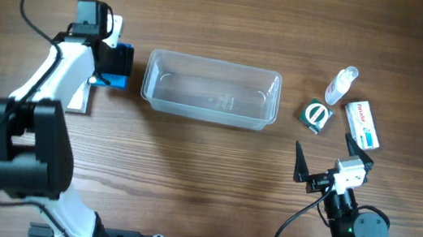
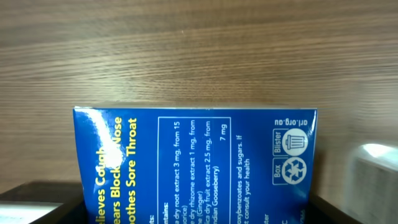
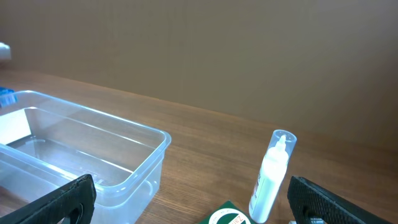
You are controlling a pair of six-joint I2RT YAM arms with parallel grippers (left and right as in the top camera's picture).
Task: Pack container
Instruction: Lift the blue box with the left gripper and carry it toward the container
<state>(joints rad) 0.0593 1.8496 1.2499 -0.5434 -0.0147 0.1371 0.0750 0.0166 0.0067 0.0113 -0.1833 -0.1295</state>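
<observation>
The clear plastic container (image 1: 211, 91) sits empty at the table's middle; it also shows in the right wrist view (image 3: 81, 162). My left gripper (image 1: 112, 63) is shut on a blue medicine box (image 1: 121, 66), just left of the container; the box fills the left wrist view (image 2: 196, 165). My right gripper (image 1: 327, 158) is open and empty at the front right, below a green box (image 1: 316, 114), a small clear bottle (image 1: 340, 85) and a white box (image 1: 363, 124). The bottle (image 3: 270, 177) and green box (image 3: 227, 216) show between its fingers.
A flat white item (image 1: 79, 98) lies under my left arm, left of the container. The right arm's base (image 1: 356, 232) stands at the front edge.
</observation>
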